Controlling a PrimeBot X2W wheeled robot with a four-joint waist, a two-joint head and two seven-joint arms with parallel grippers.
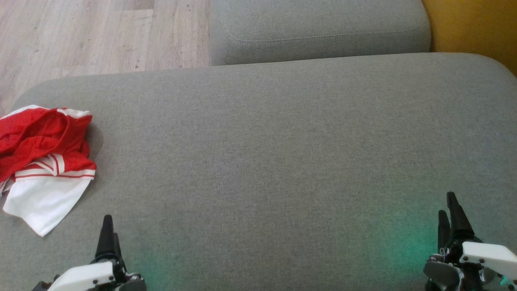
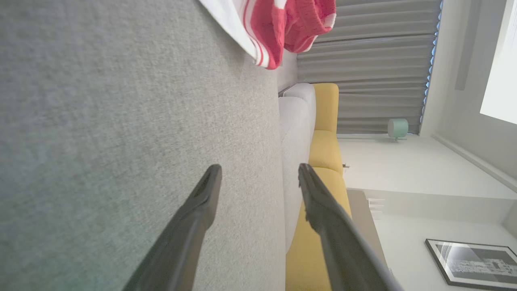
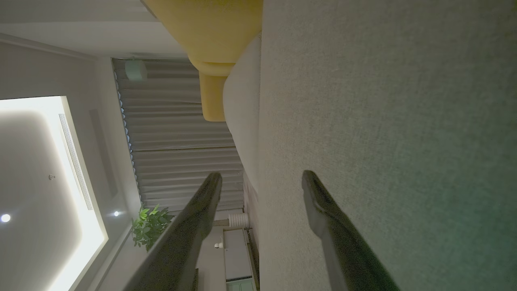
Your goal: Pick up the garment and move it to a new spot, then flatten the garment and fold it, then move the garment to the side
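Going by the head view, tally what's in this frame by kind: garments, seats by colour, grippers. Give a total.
garment: 1, red and white, crumpled
grey cushions: 2, the large grey cushion under the garment and the smaller grey cushion behind it
yellow seat: 1
grippers: 2, left gripper and right gripper, both open and holding nothing
Total: 6

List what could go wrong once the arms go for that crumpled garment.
1. The garment lies bunched at the left end of the sofa cushion, with floor beyond; a clumsy nudge may push it off.
2. Its red and white layers overlap, so the left jaws might pinch just one and lift it tangled.
3. The right jaws sit far across the cushion, so spreading it with both needs a long reach.
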